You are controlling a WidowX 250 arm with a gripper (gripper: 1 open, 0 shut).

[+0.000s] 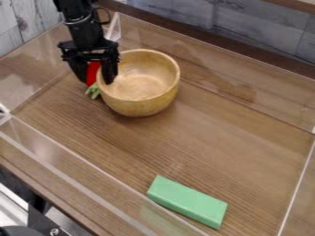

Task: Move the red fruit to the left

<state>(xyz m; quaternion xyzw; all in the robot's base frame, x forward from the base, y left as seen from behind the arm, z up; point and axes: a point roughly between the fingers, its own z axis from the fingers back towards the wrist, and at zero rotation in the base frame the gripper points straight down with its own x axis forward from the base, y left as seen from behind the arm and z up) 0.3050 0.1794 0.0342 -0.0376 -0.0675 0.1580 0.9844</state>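
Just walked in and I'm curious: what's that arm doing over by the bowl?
The gripper is closed on a small red fruit with a green leafy end, right beside the left side of the wooden bowl. A flat green block lies apart, near the front of the wooden table.

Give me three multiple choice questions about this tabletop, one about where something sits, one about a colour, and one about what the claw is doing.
1. Where is the flat green rectangular block?
A. Inside the bowl
B. Near the table's front edge
C. Under the claw

2. What colour is the small glossy fruit in the claw?
A. Red
B. Yellow
C. Blue

3. What is the black claw doing?
A. Open above the block
B. Shut on the fruit beside the round wooden bowl
C. Resting in the bowl

Answers:
1 B, the block lies alone, far from the bowl.
2 A, red shows between the fingers.
3 B, the fingers flank the fruit at the bowl's left.
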